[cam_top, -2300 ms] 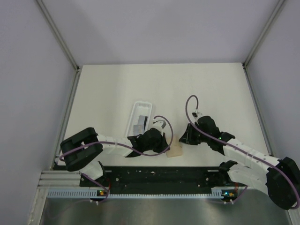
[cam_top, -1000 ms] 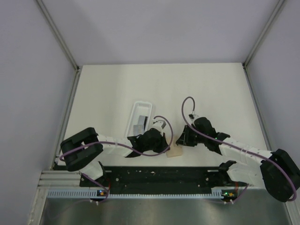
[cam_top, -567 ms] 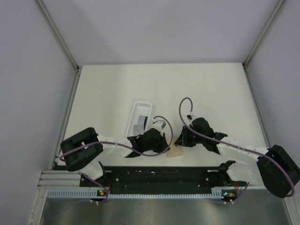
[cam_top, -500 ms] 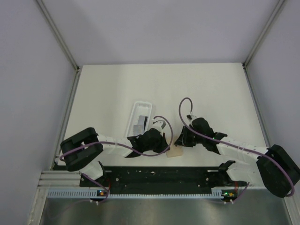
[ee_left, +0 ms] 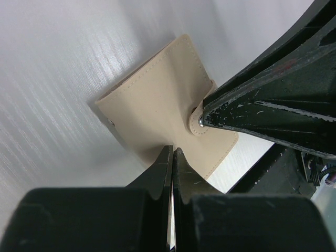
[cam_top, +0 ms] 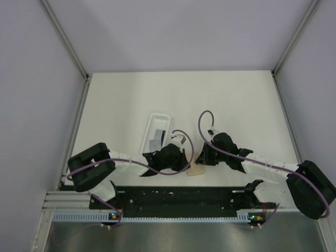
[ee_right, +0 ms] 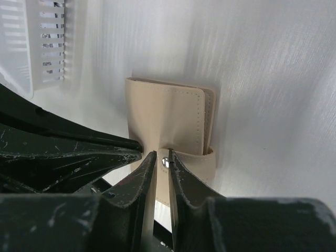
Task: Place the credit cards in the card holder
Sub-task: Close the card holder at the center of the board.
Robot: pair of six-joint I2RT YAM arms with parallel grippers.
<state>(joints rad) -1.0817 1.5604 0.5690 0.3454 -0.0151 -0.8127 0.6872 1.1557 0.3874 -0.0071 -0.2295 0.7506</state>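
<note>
Top view: white desk (cam_top: 236, 100). The tan card holder (cam_top: 197, 170) lies at the near edge of the desk, about mid-width, between the two arm ends. The left arm (cam_top: 126, 164) reaches in from the left and the right arm (cam_top: 262, 169) from the right. Both sets of jaws are hidden under the wrists here, so this view does not show their state. A clear tray (cam_top: 157, 131) sits just far-left of the holder, not touching it. The grey credit cards (cam_top: 157, 139) lie inside the tray.

Left wrist view: the card holder (ee_left: 152, 105) is folded and flat on the desk (ee_left: 52, 52). The left jaws are pressed together with only a hairline between them. Their fingertips (ee_left: 163, 164) meet on the holder's edge that faces the left arm, pinching it. The tab (ee_left: 195, 127) wraps over the holder's face, with the snap dot (ee_left: 200, 122) on it. A black finger of the right jaws comes in from the right, its tip at the snap dot.

Right wrist view: the card holder (ee_right: 168, 118) is folded, and the left jaws meet it partway along its left edge. The tab (ee_right: 197, 160) wraps round the right edge. The right jaws stand a slit apart, fingertips (ee_right: 148, 167) down on the tab end. The snap dot (ee_right: 166, 163) shows in the gap. The clear tray (ee_right: 16, 58) is at the far left.
</note>
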